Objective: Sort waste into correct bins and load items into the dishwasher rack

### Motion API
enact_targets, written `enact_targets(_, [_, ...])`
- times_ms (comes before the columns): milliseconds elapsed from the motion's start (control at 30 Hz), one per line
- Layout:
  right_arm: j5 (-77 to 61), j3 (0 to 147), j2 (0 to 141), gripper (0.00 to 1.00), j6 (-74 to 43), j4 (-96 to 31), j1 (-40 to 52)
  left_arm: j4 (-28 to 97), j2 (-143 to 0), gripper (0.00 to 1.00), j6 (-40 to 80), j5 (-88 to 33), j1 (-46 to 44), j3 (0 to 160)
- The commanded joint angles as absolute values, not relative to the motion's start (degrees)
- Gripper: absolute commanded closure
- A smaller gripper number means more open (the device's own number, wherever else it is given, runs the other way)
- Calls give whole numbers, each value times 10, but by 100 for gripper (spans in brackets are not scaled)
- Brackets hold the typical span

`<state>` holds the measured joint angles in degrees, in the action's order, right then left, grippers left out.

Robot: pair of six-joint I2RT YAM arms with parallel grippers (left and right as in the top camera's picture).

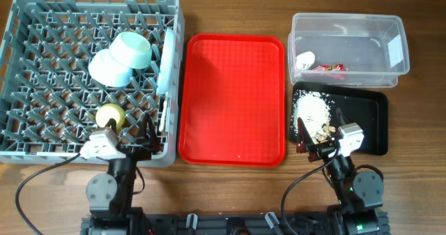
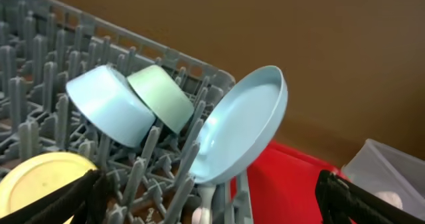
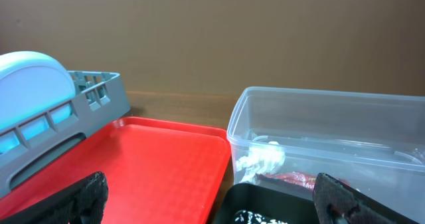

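Beyond the spread left fingers [image 2: 372, 201], plate [image 2: 242, 127] on edge in the rack [image 2: 40, 58]

Everything stands on a wooden table [image 1: 230, 5], mid-brown, with darker grain streaks running from its left edge to its right edge. The wood has a dull sheen and lies bare along the far edge and at the near right corner. Beyond the far edge, the wrist views show a plain brown wall [image 3: 265, 31], flat and unmarked. The light is soft and even, leaving only faint shadows on the wood.
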<state>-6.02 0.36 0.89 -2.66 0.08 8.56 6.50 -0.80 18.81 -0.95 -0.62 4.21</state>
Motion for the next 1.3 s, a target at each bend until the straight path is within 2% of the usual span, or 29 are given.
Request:
enact_targets(0, [-70,3,2,0,-19,4,88,3,-2,0,116,-45,-2,5])
enact_targets(100, [-70,3,2,0,-18,4,88,42,-2,0,91,-62,-2,3])
enact_targets(1267, [-70,3,2,0,-18,4,88,39,-2,0,94,-62,-3,3])
